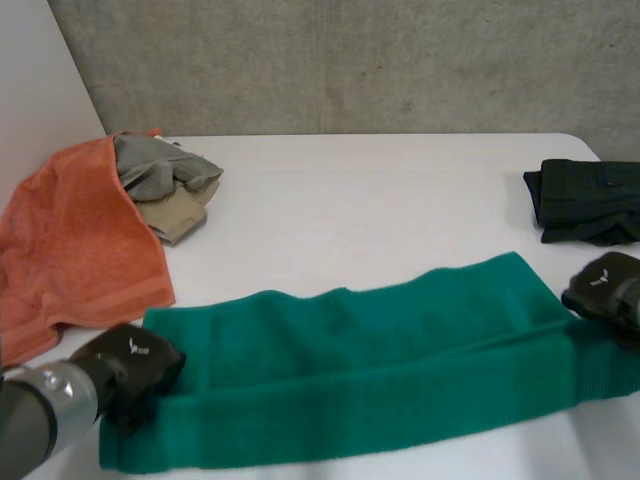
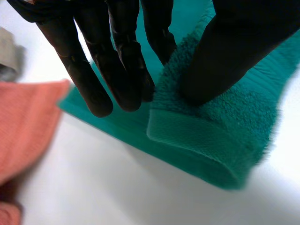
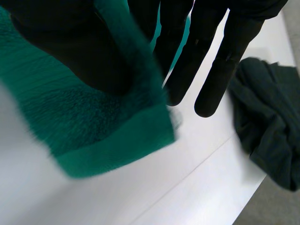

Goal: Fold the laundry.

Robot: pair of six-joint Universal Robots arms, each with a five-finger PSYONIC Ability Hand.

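The green towel [image 1: 360,360] lies across the robot's side of the worktop [image 1: 380,190], still being doubled lengthwise. Its long axis runs from one arm to the other, and its right end sits a little farther from the robot than its left.

The left robot hand [image 1: 130,365] is on the towel's left end and the right robot hand [image 1: 605,285] is on its right end, so each holds its own short edge. In the left wrist view the thumb [image 2: 225,61] presses on the upper layer's corner with straight fingers [image 2: 117,70] just beside the fold, which I read as a pinch on the towel. In the right wrist view the thumb [image 3: 79,47] clamps the towel's corner against straight fingers [image 3: 225,61], and that corner appears raised off the worktop.

The next fold likely means carrying 1 short end over toward the other along that axis.

Beyond the towel's far long edge the worktop is bare. An orange towel [image 1: 70,240] and a heap of grey and tan clothes [image 1: 165,185] lie past its left end. A dark garment [image 1: 590,200] lies past its right end, near the right robot hand.
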